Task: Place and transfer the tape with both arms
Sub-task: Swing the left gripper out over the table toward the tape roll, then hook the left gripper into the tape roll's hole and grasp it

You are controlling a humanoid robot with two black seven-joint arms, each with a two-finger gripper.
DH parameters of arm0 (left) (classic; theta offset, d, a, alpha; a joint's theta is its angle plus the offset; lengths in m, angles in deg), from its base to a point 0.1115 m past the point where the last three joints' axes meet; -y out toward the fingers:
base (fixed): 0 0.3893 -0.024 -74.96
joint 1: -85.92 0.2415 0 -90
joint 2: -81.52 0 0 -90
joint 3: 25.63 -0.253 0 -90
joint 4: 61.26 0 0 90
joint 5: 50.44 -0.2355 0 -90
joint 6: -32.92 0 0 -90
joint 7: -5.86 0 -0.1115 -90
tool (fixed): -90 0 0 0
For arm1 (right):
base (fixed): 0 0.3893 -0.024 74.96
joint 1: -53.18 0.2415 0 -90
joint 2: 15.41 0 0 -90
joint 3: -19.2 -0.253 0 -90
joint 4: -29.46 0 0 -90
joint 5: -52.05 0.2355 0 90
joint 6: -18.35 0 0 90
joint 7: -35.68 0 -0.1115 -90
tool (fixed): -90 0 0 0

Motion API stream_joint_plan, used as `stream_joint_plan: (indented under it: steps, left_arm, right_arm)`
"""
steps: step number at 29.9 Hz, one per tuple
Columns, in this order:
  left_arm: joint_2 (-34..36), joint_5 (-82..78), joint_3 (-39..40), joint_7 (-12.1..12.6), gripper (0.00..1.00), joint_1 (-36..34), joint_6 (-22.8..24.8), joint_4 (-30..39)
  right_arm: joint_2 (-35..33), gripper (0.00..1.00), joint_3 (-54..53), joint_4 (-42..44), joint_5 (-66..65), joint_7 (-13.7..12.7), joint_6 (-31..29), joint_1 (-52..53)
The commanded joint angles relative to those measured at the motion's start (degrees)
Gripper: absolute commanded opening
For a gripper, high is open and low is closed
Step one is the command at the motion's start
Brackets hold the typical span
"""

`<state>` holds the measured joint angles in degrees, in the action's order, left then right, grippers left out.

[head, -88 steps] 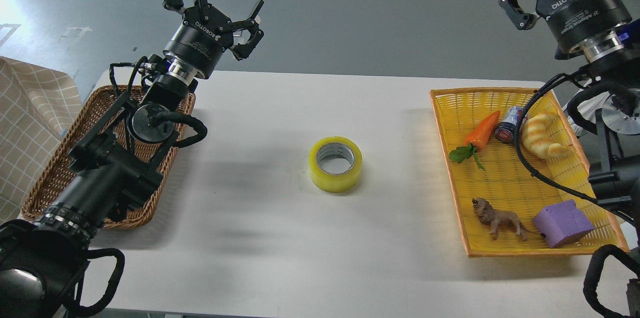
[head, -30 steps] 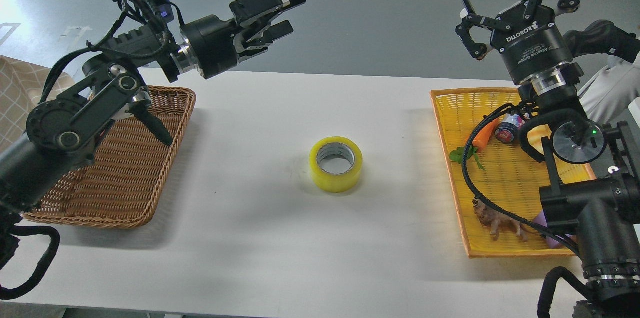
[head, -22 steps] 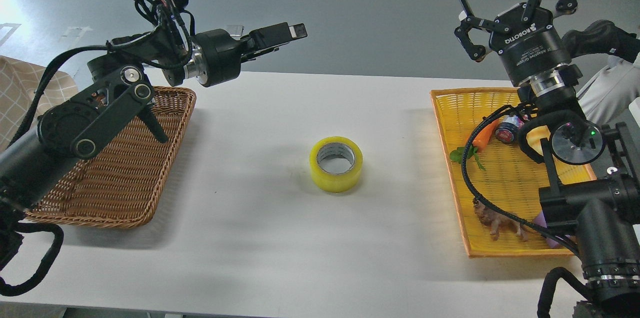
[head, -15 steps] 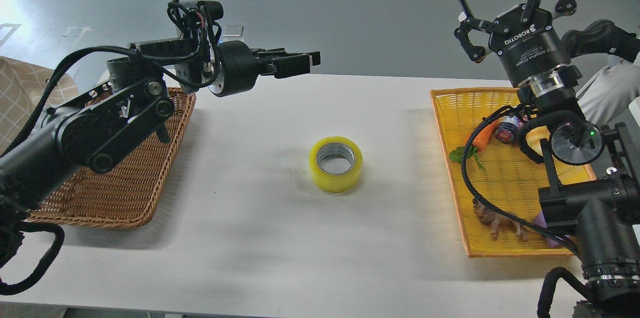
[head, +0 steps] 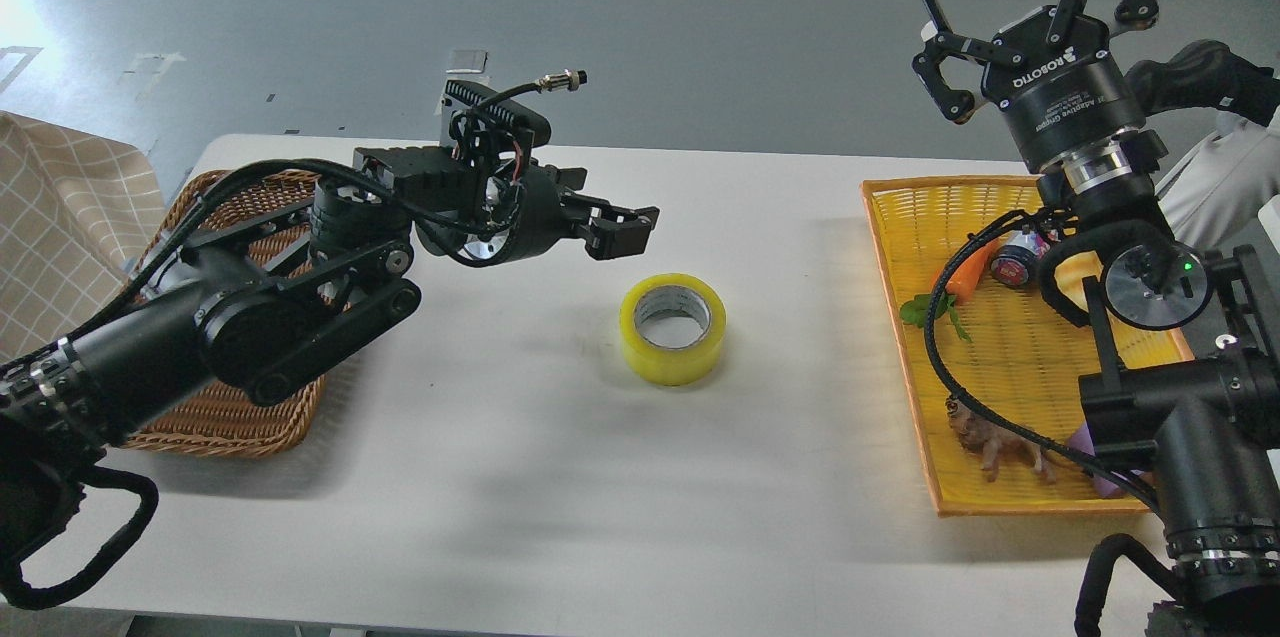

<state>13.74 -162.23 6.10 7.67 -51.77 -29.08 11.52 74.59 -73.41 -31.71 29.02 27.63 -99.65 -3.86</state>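
Note:
The tape (head: 672, 328), a yellow roll with a grey-white core, lies flat at the middle of the white table (head: 560, 477). My left gripper (head: 628, 227) points right, low over the table, just up-left of the tape and not touching it. Its fingers are stretched out and hold nothing. My right gripper (head: 1030, 12) is raised above the far end of the yellow basket (head: 900, 347), with its fingers spread wide and empty.
A brown wicker basket (head: 210, 422) sits at the left, partly under my left arm. The yellow basket holds a toy carrot (head: 962, 272), a small can (head: 1012, 259), a bread toy (head: 1065, 267), a lion figure (head: 985, 437) and a purple block. A checked cloth (head: 60, 237) hangs at far left.
My left arm has swung right and down from above the wicker basket, bringing its gripper next to the tape. The right gripper has barely moved in the last second. The tape has not moved.

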Motion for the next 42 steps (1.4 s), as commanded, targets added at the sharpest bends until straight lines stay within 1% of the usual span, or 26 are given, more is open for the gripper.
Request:
stream_joint_plan:
  steps: [1,4,13,17,22,26,32,38,42]
  left_arm:
    - [-2.79,0.08,-2.63,0.38,0.98,-0.03,0.00,-3.86]
    - [-3.76,0.08,-3.07,1.08,0.98,-0.03,0.00,-5.02]
    - [-4.20,-0.09,-3.42,2.40,0.98,0.41,0.00,-5.28]
    - [-5.26,0.08,-6.85,3.72,0.98,-0.12,0.00,-5.72]
    - [-5.78,0.17,-7.64,3.81,0.98,0.41,0.00,-7.65]
    - [-7.54,0.26,-7.64,3.81,0.98,0.24,0.00,-9.50]
    - [-8.16,0.34,-7.64,3.90,0.98,0.41,0.00,-9.68]
    - [-9.65,0.26,-7.64,4.95,0.98,0.32,0.00,-10.64]
    - [-10.18,0.43,-7.64,4.86,0.98,0.06,0.00,-10.82]
  right_arm:
    - [0.00,1.00,-0.02,-0.01,0.00,0.05,0.00,0.00]
    - [0.00,1.00,-0.02,-0.01,0.00,0.05,0.00,0.00]
    - [0.00,1.00,-0.02,-0.01,0.00,0.05,0.00,0.00]
    - [0.00,1.00,-0.02,-0.01,0.00,0.05,0.00,0.00]
    - [0.00,1.00,-0.02,-0.09,0.00,0.05,0.00,0.00]
    - [0.00,1.00,0.15,0.08,0.00,0.05,0.00,0.00]
    - [0.00,1.00,0.15,0.08,0.00,0.05,0.00,0.00]
    - [0.00,1.00,0.33,0.08,0.00,0.05,0.00,-0.09]
    - [0.00,1.00,0.42,0.08,0.00,0.05,0.00,-0.09]
